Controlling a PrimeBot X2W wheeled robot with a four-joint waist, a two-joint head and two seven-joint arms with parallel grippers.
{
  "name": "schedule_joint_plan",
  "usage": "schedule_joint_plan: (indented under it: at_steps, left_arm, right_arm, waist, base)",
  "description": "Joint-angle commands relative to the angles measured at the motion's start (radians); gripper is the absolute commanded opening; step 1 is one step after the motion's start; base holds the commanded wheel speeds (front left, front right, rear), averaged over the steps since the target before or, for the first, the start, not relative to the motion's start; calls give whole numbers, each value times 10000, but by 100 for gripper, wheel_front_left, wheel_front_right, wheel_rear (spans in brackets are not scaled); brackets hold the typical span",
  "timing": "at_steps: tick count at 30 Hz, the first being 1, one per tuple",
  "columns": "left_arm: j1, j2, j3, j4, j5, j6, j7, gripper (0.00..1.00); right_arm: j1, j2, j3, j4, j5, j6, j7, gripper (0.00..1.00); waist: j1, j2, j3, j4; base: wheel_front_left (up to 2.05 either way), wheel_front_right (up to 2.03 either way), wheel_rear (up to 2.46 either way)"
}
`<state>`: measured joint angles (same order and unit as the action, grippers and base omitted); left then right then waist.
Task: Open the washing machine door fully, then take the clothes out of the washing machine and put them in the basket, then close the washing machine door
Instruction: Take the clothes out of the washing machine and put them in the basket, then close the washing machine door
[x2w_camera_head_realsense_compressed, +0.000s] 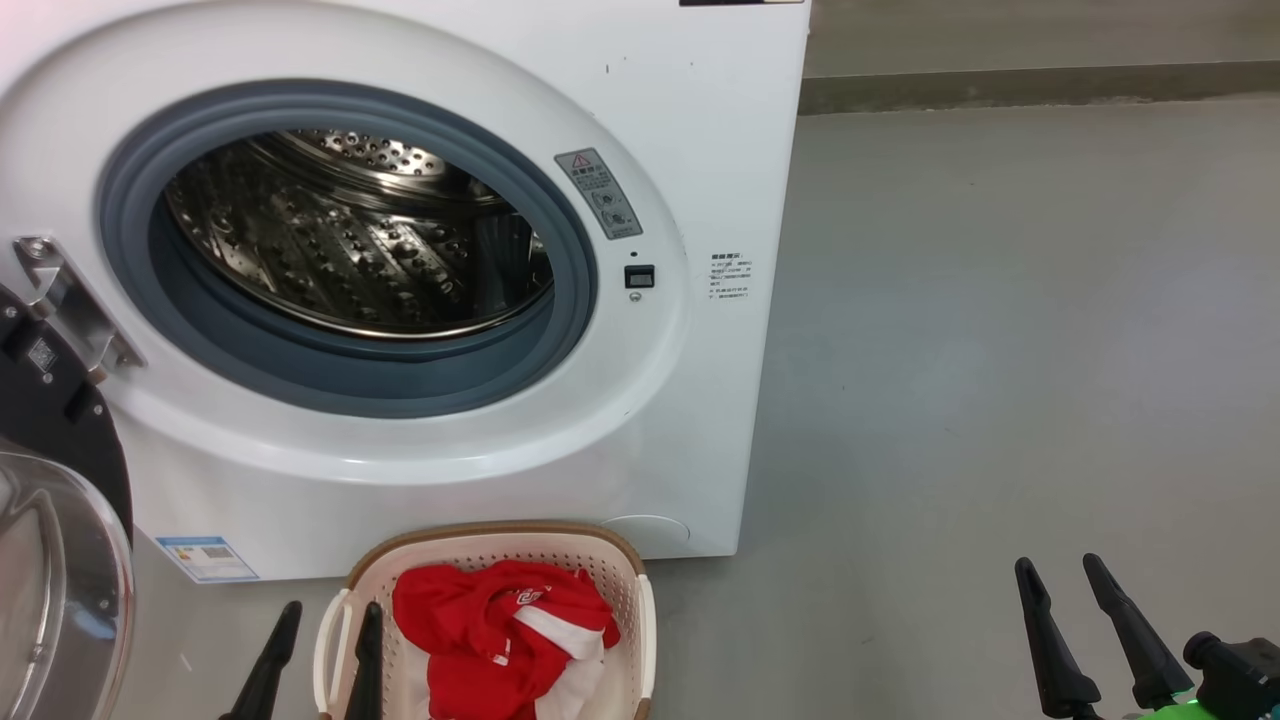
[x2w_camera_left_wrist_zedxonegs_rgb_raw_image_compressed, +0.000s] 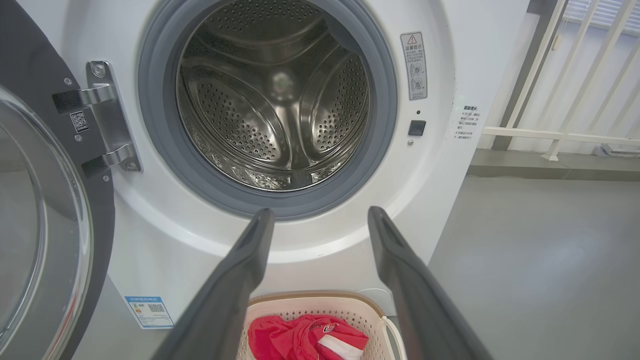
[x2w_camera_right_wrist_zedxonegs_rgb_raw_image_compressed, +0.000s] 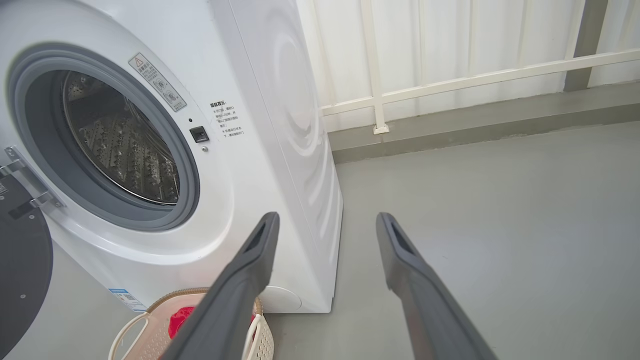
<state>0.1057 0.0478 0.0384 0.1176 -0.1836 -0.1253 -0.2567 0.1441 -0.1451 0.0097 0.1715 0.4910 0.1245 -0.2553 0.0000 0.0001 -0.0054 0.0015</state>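
Note:
The white washing machine (x2w_camera_head_realsense_compressed: 690, 120) stands with its steel drum (x2w_camera_head_realsense_compressed: 350, 240) bare inside. Its black-rimmed door (x2w_camera_head_realsense_compressed: 50, 560) hangs swung open at the far left, also the door (x2w_camera_left_wrist_zedxonegs_rgb_raw_image_compressed: 45, 225) in the left wrist view. Red and white clothes (x2w_camera_head_realsense_compressed: 505, 635) lie in the cream basket (x2w_camera_head_realsense_compressed: 490, 548) on the floor in front of the machine. My left gripper (x2w_camera_head_realsense_compressed: 330, 615) is open, one finger outside the basket's left rim and one over it, holding nothing. My right gripper (x2w_camera_head_realsense_compressed: 1060, 570) is open over bare floor at the lower right, well away from the basket.
Grey floor (x2w_camera_head_realsense_compressed: 1000, 350) stretches to the right of the machine. A white railing (x2w_camera_right_wrist_zedxonegs_rgb_raw_image_compressed: 450, 82) runs along the wall behind a low grey kerb. The open door's hinge (x2w_camera_head_realsense_compressed: 65, 300) juts out at the machine's left.

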Motion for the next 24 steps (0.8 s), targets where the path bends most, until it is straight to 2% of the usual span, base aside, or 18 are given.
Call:
schedule_joint_plan:
  at_steps: [1, 12, 24]
  left_arm:
    - [-95, 34, 334, -285, 123, -53, -51, 100]
    - [-25, 27, 389, -223, 298, -54, -51, 100]
    - [12, 25, 387, -303, 368, -54, -51, 100]
  right_arm:
    - [-115, -181, 130, -267, -48, 62, -65, 100]
    - [-88, -134, 168, -250, -54, 62, -65, 100]
    - [-63, -111, 171, -267, -55, 62, -65, 100]
  waist:
    - [0, -1, 3, 30]
    - [0, -1, -23, 98]
    - [0, -1, 16, 94]
  base:
    - [0, 0, 0]
    - [-30, 30, 0]
    - [-124, 124, 0]
